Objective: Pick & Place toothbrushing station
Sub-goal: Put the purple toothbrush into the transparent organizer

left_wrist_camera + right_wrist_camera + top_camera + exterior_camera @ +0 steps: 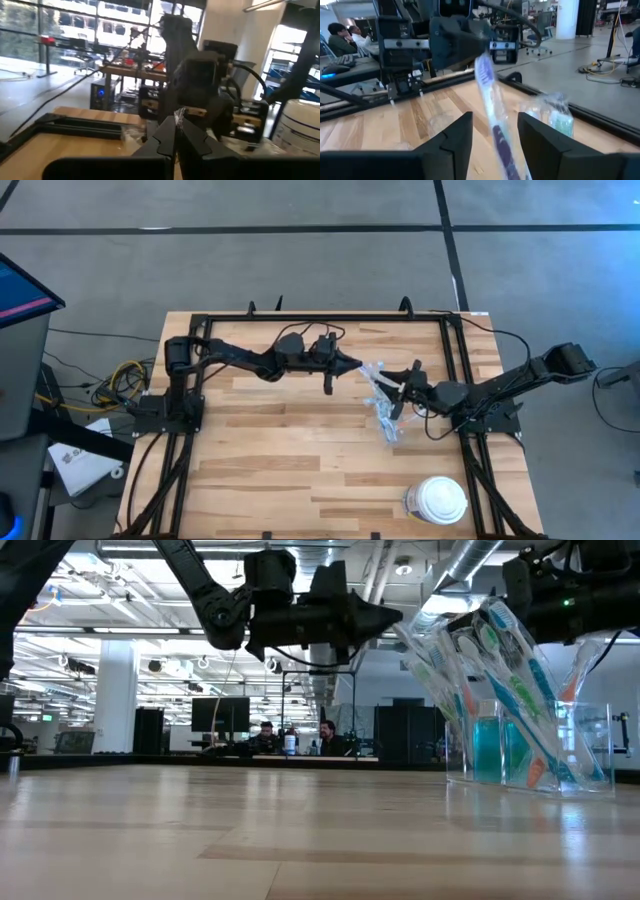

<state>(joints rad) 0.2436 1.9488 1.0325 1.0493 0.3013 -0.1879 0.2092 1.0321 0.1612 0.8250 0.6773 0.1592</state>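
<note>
Two dark robot arms meet over the middle of a pale wooden desk (280,450) edged by a black metal frame. The left gripper (352,365) reaches in from the left side, raised above the desk, its jaws pressed fully together on the wrapped end of a thin toothbrush in clear packaging (492,107). The right gripper (408,377) comes from the right side and faces the left one. Its jaws stand apart, with that toothbrush passing between them, blue and white under the wrap; the right wrist view does not show whether either jaw touches it.

Just below the two grippers in the high view, right of centre, stands a small clear plastic cup (530,745) on the desk. It holds a fanned bunch of wrapped toothbrushes (490,660) in white, blue, green and pink, leaning at angles, with a small teal tube (487,745) among them.

A large white round lidded container (441,500) sits near the front right corner, well apart from the cup. In the room behind, people sit at workstations.
</note>
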